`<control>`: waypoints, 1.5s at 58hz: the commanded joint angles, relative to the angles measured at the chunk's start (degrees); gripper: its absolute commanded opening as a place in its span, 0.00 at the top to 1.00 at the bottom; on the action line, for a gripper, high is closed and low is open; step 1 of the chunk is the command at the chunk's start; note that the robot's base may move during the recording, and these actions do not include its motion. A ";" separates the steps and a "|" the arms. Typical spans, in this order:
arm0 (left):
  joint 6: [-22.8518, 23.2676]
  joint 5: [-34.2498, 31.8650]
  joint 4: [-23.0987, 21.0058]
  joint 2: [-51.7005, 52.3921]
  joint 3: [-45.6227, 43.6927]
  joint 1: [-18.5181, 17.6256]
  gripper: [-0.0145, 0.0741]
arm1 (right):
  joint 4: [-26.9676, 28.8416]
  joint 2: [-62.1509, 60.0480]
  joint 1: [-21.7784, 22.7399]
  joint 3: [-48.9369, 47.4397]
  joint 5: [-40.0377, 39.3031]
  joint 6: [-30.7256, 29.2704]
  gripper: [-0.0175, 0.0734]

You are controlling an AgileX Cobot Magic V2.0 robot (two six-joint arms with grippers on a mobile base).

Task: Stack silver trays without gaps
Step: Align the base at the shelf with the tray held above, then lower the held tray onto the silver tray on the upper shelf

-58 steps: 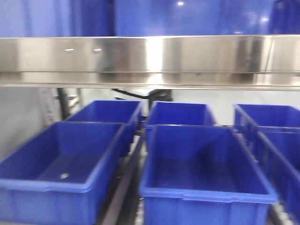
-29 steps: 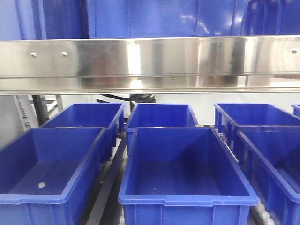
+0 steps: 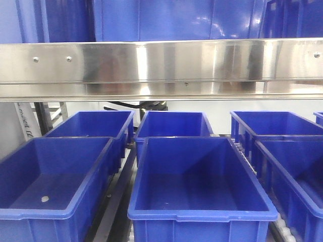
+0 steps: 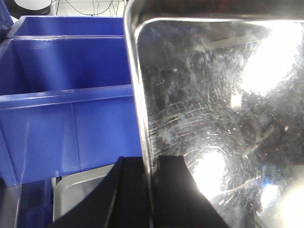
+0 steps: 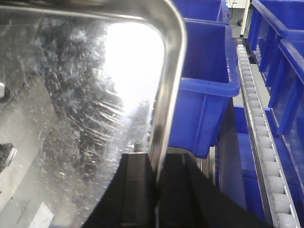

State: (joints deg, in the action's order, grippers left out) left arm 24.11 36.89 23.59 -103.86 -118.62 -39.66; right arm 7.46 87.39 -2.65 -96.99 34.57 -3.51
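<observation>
As seen from the left wrist, left gripper (image 4: 149, 192): black fingers clamped on the rolled left rim of the silver tray (image 4: 218, 104), one finger on each side of the rim
Right gripper (image 5: 156, 192): black fingers pinched the same way on the rolled right rim of a silver tray (image 5: 71, 104); same tray or a second one, cannot tell
Silver tray, left wrist view: scratched, mirror-bright face filling the right side, rounded corner at the top, two patches of glare; just beside the blue bins (image 4: 61, 118), touching or apart not clear
Silver tray, right wrist view: scratched face filling the left side, rounded corner at top right, a blue bin just past the rim
Grey piece (image 4: 78, 190): pale, flat, with a rounded corner, low at the left under the nearest bin, beside the left finger; kind not clear
Roller track (image 5: 266, 156): line of pale rollers running away between the bins at the right
Steel band (image 3: 161, 63): broad, shiny, screws near both ends, right across the front view, blue bins above and below it
Lower bins: open, in two rows; small pale speck (image 3: 45, 199) on the floor of the near left one
</observation>
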 commanded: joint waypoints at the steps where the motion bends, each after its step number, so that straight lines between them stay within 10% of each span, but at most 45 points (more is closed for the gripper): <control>1: -0.56 -2.00 1.16 0.87 -0.31 0.04 0.86 | -1.36 -0.68 0.26 -0.59 -2.60 -1.17 0.89; 87: -0.56 9.73 4.03 -14.47 -0.31 0.92 0.86 | 1.32 17.02 0.16 -0.59 2.39 -1.17 0.89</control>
State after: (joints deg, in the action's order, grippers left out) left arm 25.07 47.95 25.87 -117.65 -118.66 -39.16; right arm 8.87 103.82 -2.76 -96.99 40.15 -3.50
